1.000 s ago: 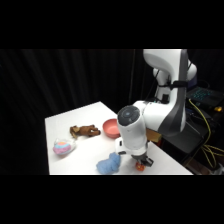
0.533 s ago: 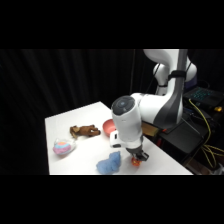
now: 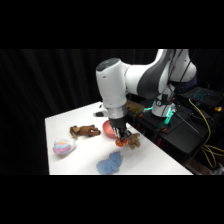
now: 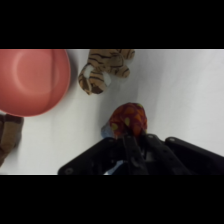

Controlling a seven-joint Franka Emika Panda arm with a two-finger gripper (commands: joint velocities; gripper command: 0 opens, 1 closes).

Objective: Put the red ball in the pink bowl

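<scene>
Jaws [image 4: 131, 145] closed on the red ball [image 4: 128, 120], held clear above the white desk [image 3: 85, 155]; fingers mostly hidden beneath the ball in the wrist view, only black linkage showing at 6 o'clock. From the side, ball [image 3: 120, 142] barely made out as an orange-red spot under the jaws [image 3: 120, 136]. Pink bowl [image 4: 31, 80] at 10 o'clock of the ball in the wrist view, cut off at the left edge; from the side partly hidden behind the gripper, its left half [image 3: 108, 128] visible. Striped tiger toy [image 4: 104, 67] at 12 o'clock, near the bowl. Brown toy [image 4: 9, 135] cut off at 9 o'clock. Pastel ball [image 3: 63, 146] and blue toy [image 3: 110, 163] blurred.
</scene>
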